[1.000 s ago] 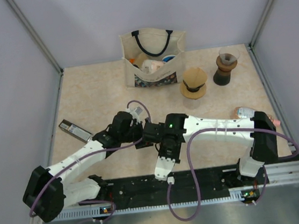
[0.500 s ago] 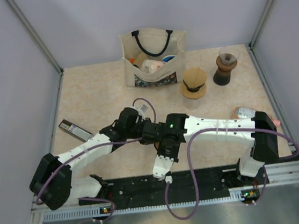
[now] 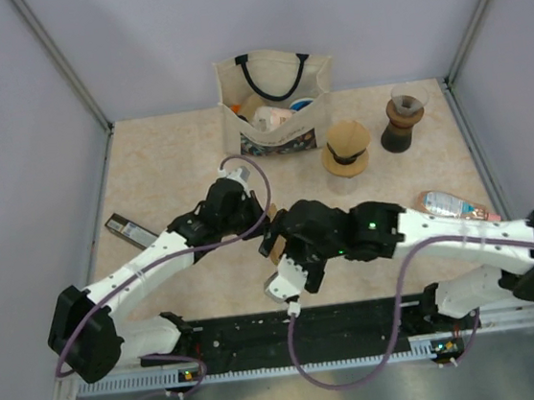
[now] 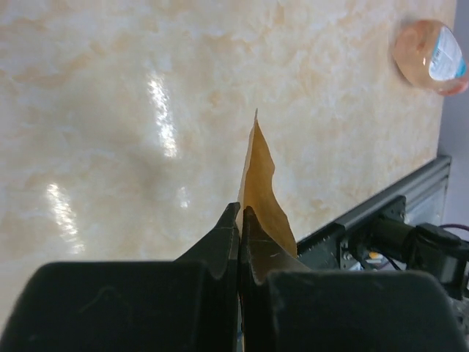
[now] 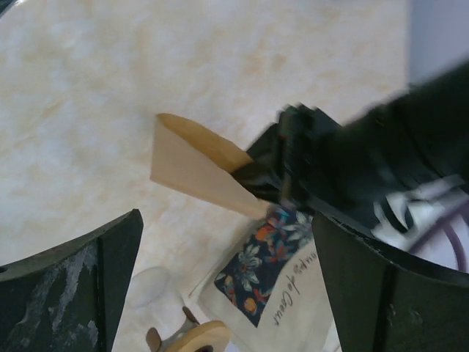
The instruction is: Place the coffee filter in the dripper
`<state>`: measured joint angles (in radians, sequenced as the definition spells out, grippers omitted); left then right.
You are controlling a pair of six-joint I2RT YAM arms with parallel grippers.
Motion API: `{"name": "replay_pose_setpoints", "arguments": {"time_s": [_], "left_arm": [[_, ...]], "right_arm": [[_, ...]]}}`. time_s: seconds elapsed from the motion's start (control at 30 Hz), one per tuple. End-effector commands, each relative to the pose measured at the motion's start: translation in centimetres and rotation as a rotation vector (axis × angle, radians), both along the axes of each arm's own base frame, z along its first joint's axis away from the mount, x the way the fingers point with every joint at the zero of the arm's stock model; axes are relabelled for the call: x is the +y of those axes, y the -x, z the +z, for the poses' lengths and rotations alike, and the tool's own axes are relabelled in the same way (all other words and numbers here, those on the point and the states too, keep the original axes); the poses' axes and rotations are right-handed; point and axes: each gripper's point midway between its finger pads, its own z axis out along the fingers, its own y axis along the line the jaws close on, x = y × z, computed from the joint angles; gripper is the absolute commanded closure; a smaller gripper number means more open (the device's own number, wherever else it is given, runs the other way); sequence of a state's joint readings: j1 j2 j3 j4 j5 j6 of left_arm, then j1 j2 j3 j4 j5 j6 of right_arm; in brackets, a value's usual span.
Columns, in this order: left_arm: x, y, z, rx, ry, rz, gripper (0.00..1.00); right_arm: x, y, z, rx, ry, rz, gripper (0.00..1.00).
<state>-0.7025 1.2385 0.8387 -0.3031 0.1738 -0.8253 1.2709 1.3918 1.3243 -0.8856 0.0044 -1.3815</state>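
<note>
I'm pinching the coffee filter (image 4: 258,183) in my left gripper (image 4: 239,211), long axis straight out | right gripper (image 5: 226,220) gaping beside it | dripper (image 3: 346,148) sitting upper right of it in the top view, well apart

The worktop (image 3: 166,163) is a glossy beige marbled slab, cream veined with pale orange. Plain lavender-grey panels close it in on three sides: a left wall (image 3: 15,190), a back wall (image 3: 265,17) and a right wall (image 3: 524,84), joined by slanting aluminium posts (image 3: 61,64) at the back corners. Along the near edge a black strip (image 3: 235,339) sits beside a ribbed metal rail (image 3: 522,318), with a dull grey sheet (image 3: 318,397), perhaps steel, below them. Bright white patches of glare (image 4: 165,110) lie on the slab in the left wrist view.
</note>
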Motion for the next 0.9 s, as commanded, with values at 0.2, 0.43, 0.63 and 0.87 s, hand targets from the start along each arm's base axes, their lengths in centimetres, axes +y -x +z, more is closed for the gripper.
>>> {"name": "replay_pose_setpoints", "arguments": {"time_s": [0.2, 0.43, 0.63, 0.87], "left_arm": [[5.9, -3.7, 2.2, -0.153, -0.294, 0.227, 1.00], [8.0, -4.6, 3.0, -0.119, -0.446, 0.311, 1.00], [5.7, -4.5, 2.4, -0.072, -0.467, 0.254, 1.00], [2.8, -3.8, 2.1, -0.029, -0.433, 0.193, 1.00]], "right_arm": [[-3.4, -3.8, 12.3, 0.451, -1.268, -0.751, 0.01], [-6.4, -6.5, 4.2, 1.019, -1.405, -1.420, 0.01], [-4.6, -6.8, 2.6, 1.163, -1.331, -1.476, 0.01], [-1.0, -6.9, 1.5, 1.263, -1.262, -1.416, 0.02]]}}
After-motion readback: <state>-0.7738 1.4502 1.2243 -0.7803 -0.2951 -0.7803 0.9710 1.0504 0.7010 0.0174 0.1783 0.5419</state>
